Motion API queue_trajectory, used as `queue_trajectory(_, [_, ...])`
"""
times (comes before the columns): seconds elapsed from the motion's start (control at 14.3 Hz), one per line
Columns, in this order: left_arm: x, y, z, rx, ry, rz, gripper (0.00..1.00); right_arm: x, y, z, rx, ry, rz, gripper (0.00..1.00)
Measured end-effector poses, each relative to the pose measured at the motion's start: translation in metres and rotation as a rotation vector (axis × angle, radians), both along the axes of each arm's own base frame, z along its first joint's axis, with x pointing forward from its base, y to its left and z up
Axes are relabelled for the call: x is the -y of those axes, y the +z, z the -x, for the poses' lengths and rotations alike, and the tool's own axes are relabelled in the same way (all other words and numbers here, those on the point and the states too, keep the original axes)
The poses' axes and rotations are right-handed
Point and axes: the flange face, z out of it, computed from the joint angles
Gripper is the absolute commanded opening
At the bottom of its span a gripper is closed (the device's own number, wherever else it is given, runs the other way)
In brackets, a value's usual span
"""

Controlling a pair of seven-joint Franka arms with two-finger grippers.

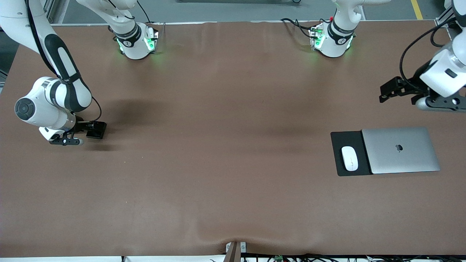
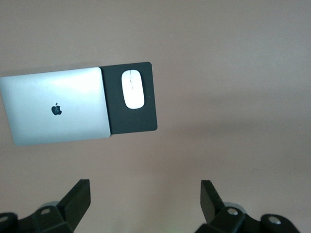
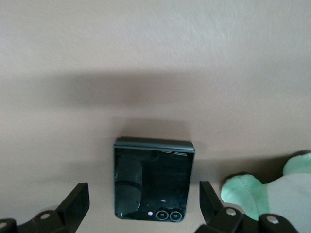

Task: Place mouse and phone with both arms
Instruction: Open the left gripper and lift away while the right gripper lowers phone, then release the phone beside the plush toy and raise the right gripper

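Up front, you see a brown table (image 1: 225, 163) with grey floor past its top edge. The phone (image 1: 96, 130) lies near the right arm's end, the right gripper (image 1: 95, 130) low around it. A black mat (image 1: 346, 140) near the left arm's end carries the mouse (image 1: 349, 158), a closed silver laptop (image 1: 400, 150) overlapping its edge. The left gripper (image 1: 386, 92) hangs over bare table. Your left wrist view shows its fingers (image 2: 77, 199) spread wide, nothing between them. Your right wrist view shows fingers (image 3: 75, 204) apart beside the phone (image 3: 153, 179), clear of its sides.
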Motion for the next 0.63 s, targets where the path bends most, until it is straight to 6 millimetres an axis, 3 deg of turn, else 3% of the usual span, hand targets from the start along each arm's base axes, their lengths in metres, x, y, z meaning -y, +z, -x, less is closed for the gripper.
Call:
queue_trajectory(0.14, [0.004,0.004,0.001,0.008,0.000,0.000,1.00,-0.009,0.046,-0.022,0.021,0.022,-0.003,1.00])
queue_trajectory(0.42, [0.011,0.009,-0.006,-0.028,0.018,-0.014,1.00,-0.021,0.163,-0.069,0.063,0.055,-0.004,1.00])
queue_trajectory(0.63, [0.012,0.013,-0.017,-0.041,0.036,-0.012,1.00,-0.039,0.215,-0.089,0.089,0.089,0.000,1.00])
